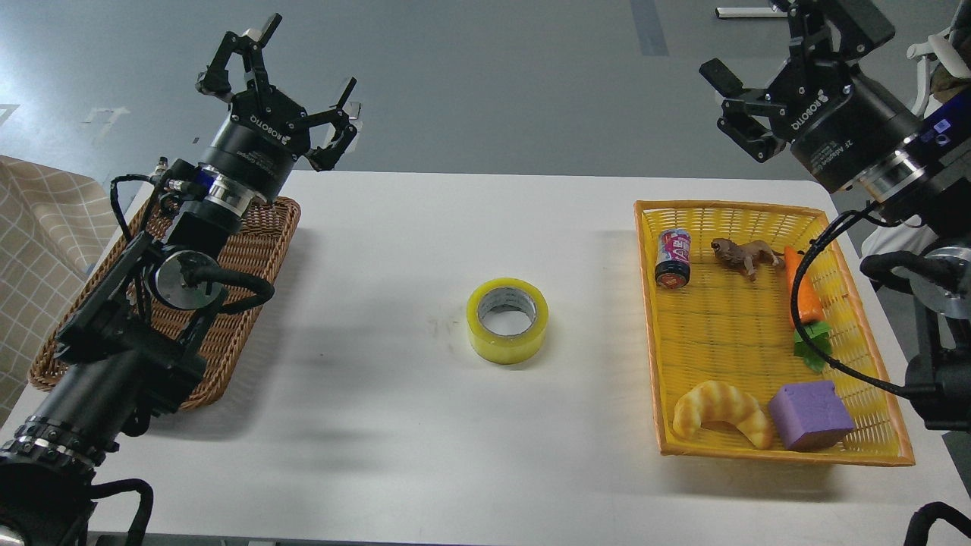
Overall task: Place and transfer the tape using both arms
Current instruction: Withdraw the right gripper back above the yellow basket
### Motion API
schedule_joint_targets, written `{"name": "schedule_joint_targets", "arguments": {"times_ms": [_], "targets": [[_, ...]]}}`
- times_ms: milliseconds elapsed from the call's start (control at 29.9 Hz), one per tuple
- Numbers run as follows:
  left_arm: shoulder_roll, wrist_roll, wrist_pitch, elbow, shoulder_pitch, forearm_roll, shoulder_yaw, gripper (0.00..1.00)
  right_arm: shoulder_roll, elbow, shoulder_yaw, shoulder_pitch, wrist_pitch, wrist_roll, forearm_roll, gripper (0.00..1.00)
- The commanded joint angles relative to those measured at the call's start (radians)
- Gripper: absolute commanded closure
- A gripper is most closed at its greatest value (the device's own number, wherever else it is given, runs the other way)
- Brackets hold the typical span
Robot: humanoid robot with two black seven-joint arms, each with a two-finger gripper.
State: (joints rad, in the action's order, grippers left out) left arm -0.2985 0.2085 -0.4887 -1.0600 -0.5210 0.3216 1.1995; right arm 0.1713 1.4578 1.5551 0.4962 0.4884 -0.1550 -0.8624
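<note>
White counter point(394, 425) on a grey floor, yellow tape point(507, 320) lying flat mid-counter, yellow basket point(648, 318) at right holding croissant point(721, 413), purple block point(810, 414), carrot point(804, 292), can point(673, 258), wicker tray point(250, 258) at left, left claw point(284, 87) and right claw point(747, 98) raised behind, both spread open, empty

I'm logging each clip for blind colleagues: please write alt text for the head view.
A yellow tape roll lies flat, alone, mid-table, between two raised, open, empty grippers: left above a brown wicker tray, right beyond a yellow basket. The basket holds a can, toy animal, carrot, croissant and purple block.
</note>
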Motion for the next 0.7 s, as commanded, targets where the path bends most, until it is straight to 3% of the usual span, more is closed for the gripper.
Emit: {"name": "schedule_joint_targets", "arguments": {"times_ms": [0,100,368,535,668], "targets": [[-0.001,-0.001,0.0,0.0,-0.001,0.004,-0.001,0.02,-0.079,-0.02,0.055,-0.001,0.0,-0.003,0.002,0.0],[-0.001,0.0,0.0,0.0,-0.001,0.007,0.0,0.02,-0.136,-0.072,0.068,0.008,0.0,-0.011,0.005,0.0],[0.001,-0.001,0.0,0.0,0.001,0.007,-0.006,0.02,-0.156,-0.191,0.068,0.038,0.0,-0.012,0.057,0.0],[-0.004,-0.001,0.0,0.003,-0.005,0.01,-0.008,0.02,-0.15,-0.324,0.056,0.094,0.0,-0.017,0.334,0.0],[-0.005,-0.001,0.0,0.005,-0.007,0.013,-0.008,0.02,-0.148,-0.335,0.054,0.093,0.0,-0.029,0.433,0.0]]}}
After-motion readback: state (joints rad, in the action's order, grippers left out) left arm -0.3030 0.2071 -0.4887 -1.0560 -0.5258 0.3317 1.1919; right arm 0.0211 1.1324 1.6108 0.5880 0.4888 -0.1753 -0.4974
